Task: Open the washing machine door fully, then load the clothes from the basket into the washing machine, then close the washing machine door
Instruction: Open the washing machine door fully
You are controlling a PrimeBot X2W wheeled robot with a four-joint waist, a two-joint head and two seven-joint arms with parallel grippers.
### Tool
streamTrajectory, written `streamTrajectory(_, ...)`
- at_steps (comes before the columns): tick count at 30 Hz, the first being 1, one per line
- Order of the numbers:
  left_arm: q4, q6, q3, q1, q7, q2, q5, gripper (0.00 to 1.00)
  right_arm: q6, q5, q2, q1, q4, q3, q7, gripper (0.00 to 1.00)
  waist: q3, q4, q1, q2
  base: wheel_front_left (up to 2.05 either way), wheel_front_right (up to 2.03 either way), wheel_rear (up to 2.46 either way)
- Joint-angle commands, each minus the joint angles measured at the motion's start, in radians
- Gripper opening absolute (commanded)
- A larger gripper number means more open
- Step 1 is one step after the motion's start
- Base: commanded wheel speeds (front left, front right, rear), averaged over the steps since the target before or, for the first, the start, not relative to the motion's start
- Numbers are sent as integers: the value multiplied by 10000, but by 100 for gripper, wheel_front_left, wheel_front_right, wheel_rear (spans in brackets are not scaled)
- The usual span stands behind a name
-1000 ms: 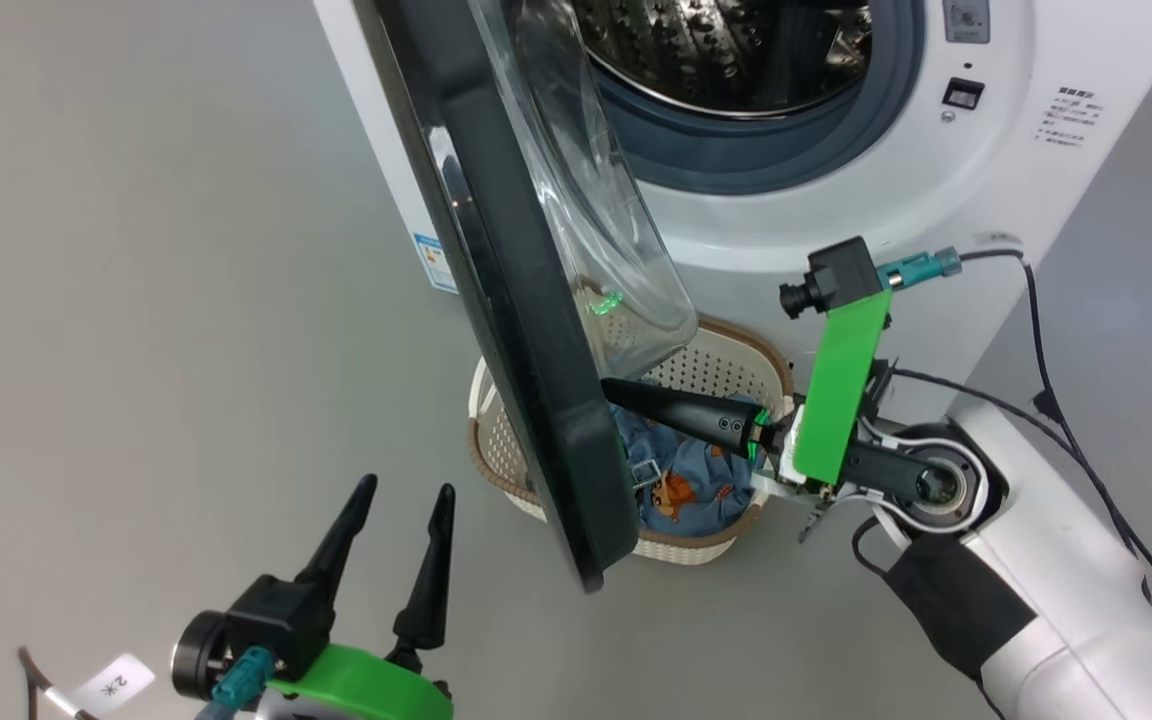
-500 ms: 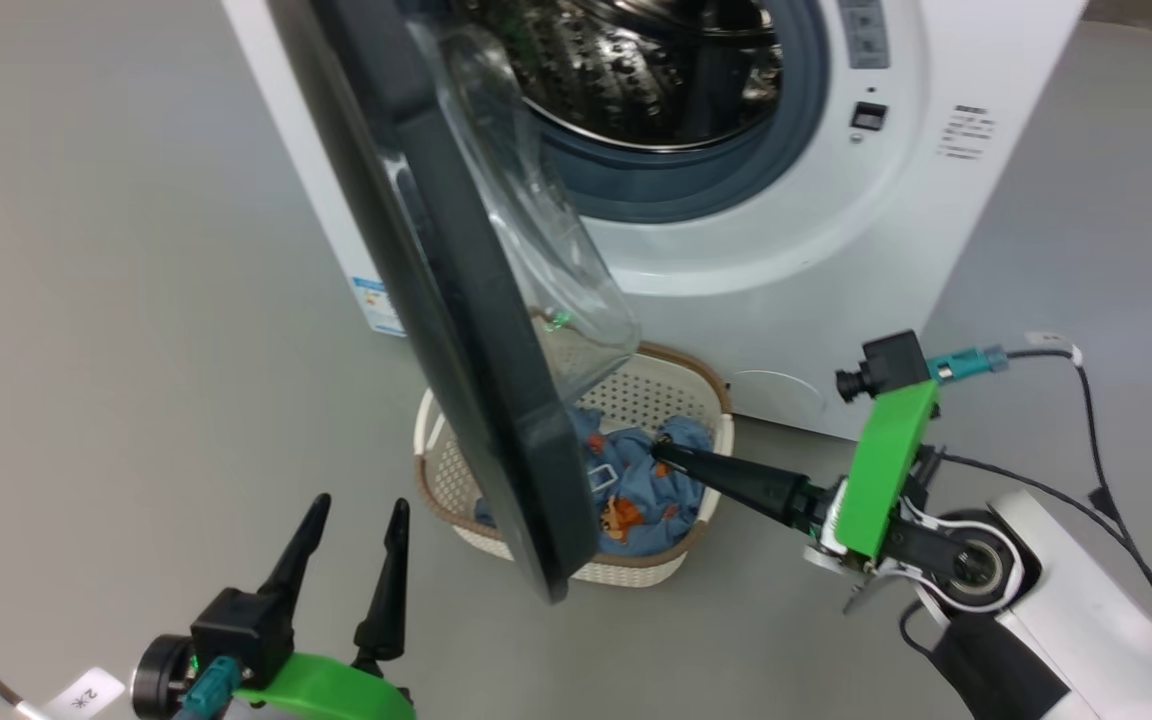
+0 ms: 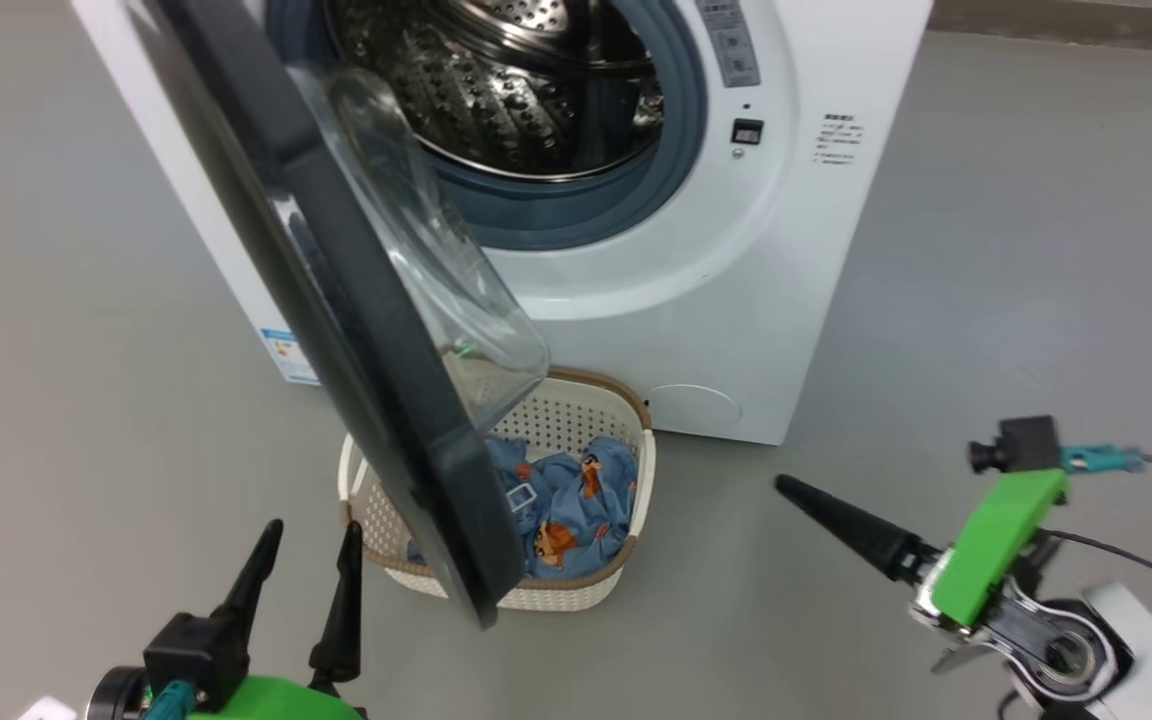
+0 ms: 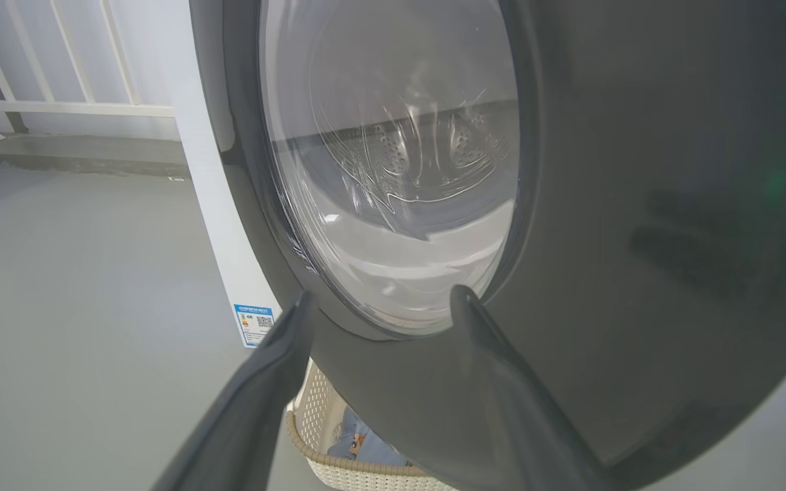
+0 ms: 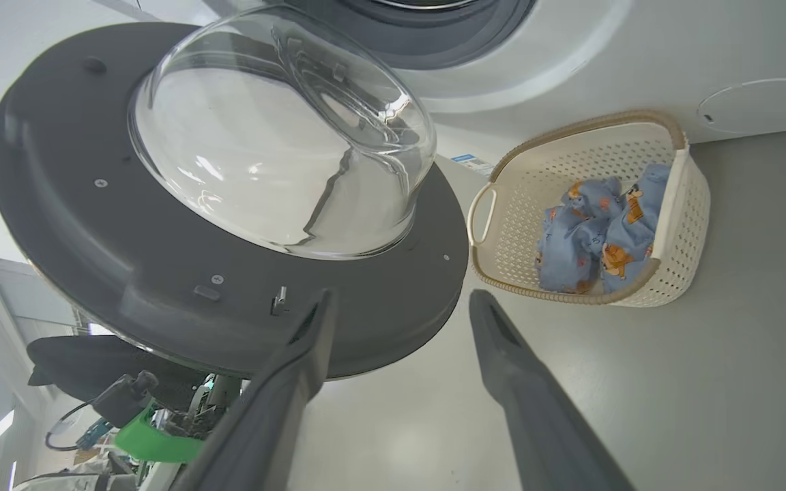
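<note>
While one washing machine door (image 3: 376, 400) stands open | one basket (image 3: 576, 597), clothes (image 3: 566, 510) inside | left tool (image 3: 313, 528), right tool (image 5: 401, 296): both released

You see a smooth grey floor (image 3: 86, 300) all around; in the left wrist view, a white railing (image 4: 59, 108) stands above a low grey kerb (image 4: 79, 153).

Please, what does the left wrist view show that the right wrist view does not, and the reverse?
Left wrist view: the outer face of the washing machine door, and a white railing. Right wrist view: the door's inner side with its bulging glass, and a round flap on the washing machine. Both: the basket, the clothes, the grey floor.
</note>
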Motion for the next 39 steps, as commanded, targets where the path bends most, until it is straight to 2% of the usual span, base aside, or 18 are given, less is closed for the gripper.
streamTrajectory(1, -212, -66, 413, 9, -65, 116, 136, 100, 31, -359, -389, 249, -214, -14, -537, 100, -134, -269, 1, 0, 0, 0, 0)
streamTrajectory(8, -209, -130, 569, 202, -65, 116, 151, 100, 31, -1005, -1146, 990, 179, 80, -2496, 100, -349, -547, 1, 0, 0, 0, 0)
streamTrajectory(14, -254, -219, 673, 387, -65, 116, 165, 100, 31, -1062, -1617, 1503, 332, 177, -3756, 100, -496, -667, 1, 0, 0, 0, 0)
streamTrajectory(21, -338, -302, 825, 670, -65, 116, 138, 100, 31, -1334, -2248, 2262, 268, 416, -5759, 100, -655, -790, 1, 0, 0, 0, 0)
streamTrajectory(26, -508, -376, 927, 852, -65, 116, 125, 100, 31, -2611, -2647, 2476, 400, 601, -6852, 100, -704, -898, 1, 0, 0, 0, 0)
streamTrajectory(28, -579, -395, 975, 911, -65, 116, 131, 100, 31, -3340, -2504, 2487, 440, 46, -6899, 100, -701, -952, 1, 0, 0, 0, 0)
streamTrajectory(33, -682, -427, 989, 983, -65, 116, 141, 100, 31, -5838, -1720, 3034, -23, -1865, -6908, 100, -686, -994, 1, 0, 0, 0, 0)
streamTrajectory(39, -748, -449, 928, 965, -65, 116, 154, 100, 31, -8490, -748, 3762, -779, -3621, -6910, 100, -685, -938, 1, 0, 0, 0, 0)
